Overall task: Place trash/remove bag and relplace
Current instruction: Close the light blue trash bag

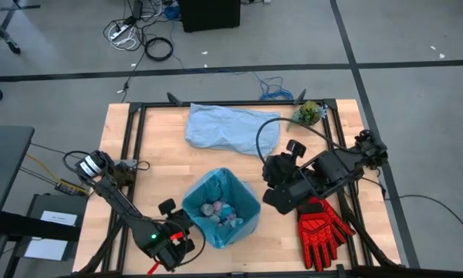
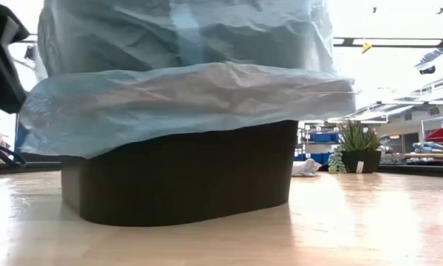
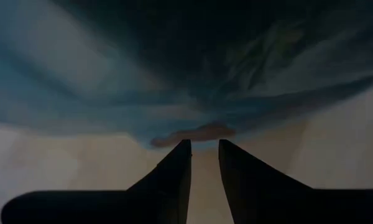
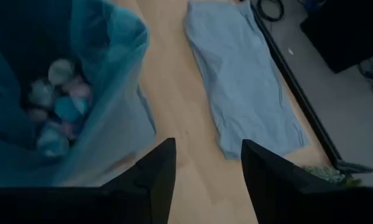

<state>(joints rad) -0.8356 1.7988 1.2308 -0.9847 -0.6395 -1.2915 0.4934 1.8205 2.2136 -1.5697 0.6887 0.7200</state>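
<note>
Trash [image 1: 219, 211] is in the bag [image 1: 243, 199] already. Right pincer [image 4: 204, 165] is open w/ nothing held, so pinch the rim deep (thin plastic). Left pincer [image 3: 204, 163] nearly shut, empty, low by the bin.

Bin [image 2: 184, 177] sitting mid-table w/ bag [image 1: 247, 207] lining it, trash [image 1: 220, 212] lying inside. Spare bag [image 1: 228, 130] lying flat behind bin, plant [image 1: 307, 114] sitting at its right, far corner. Glove [image 1: 324, 228] lying right of bin, near front edge.
</note>
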